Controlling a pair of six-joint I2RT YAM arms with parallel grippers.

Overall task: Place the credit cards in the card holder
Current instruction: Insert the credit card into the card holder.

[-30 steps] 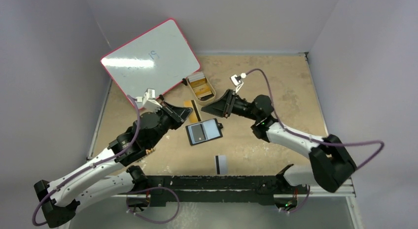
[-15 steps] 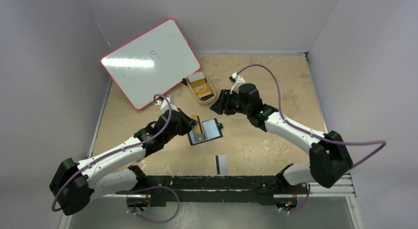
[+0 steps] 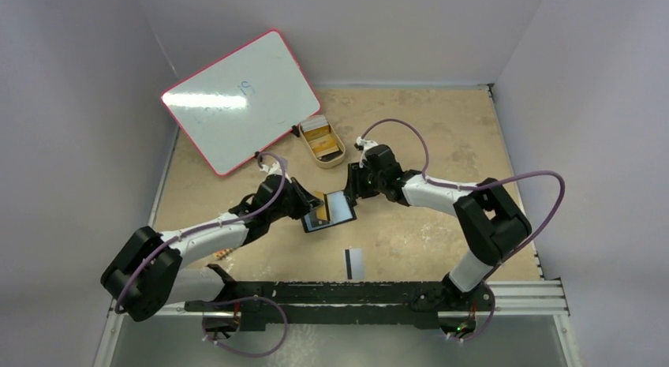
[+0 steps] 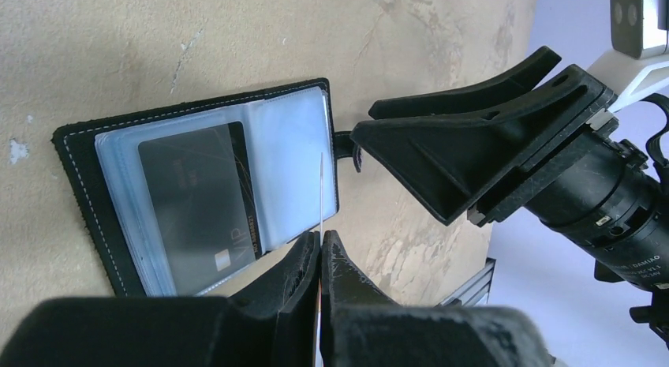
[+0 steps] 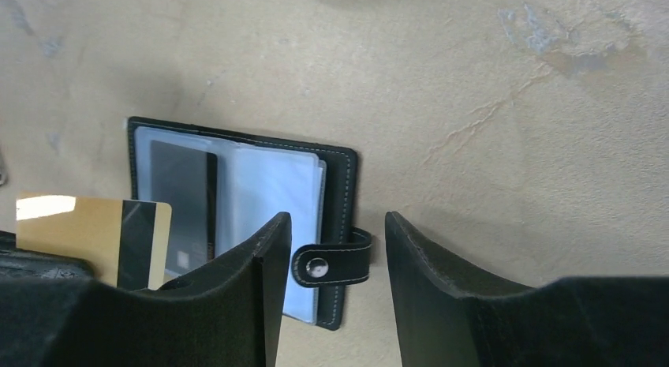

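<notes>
The black card holder (image 3: 335, 209) lies open on the table with a grey card (image 4: 197, 195) in its left pocket. My left gripper (image 3: 310, 203) is shut on the orange-gold credit card (image 3: 319, 201), which has a black stripe. It holds the card on edge (image 4: 321, 189) over the holder's left pocket; the card also shows in the right wrist view (image 5: 87, 229). My right gripper (image 5: 335, 222) is open just above the holder's right edge, with the snap tab (image 5: 331, 264) between its jaws. A white card with a black stripe (image 3: 353, 262) lies near the front edge.
A tan oval tray (image 3: 334, 156) holding more cards stands behind the holder. A pink-rimmed whiteboard (image 3: 241, 99) leans at the back left. A small orange item (image 3: 223, 254) lies by the left arm. The two grippers are close together over the holder.
My left gripper lowered the orange-gold card towards the holder. My right gripper came down and right to the holder's tab edge.
</notes>
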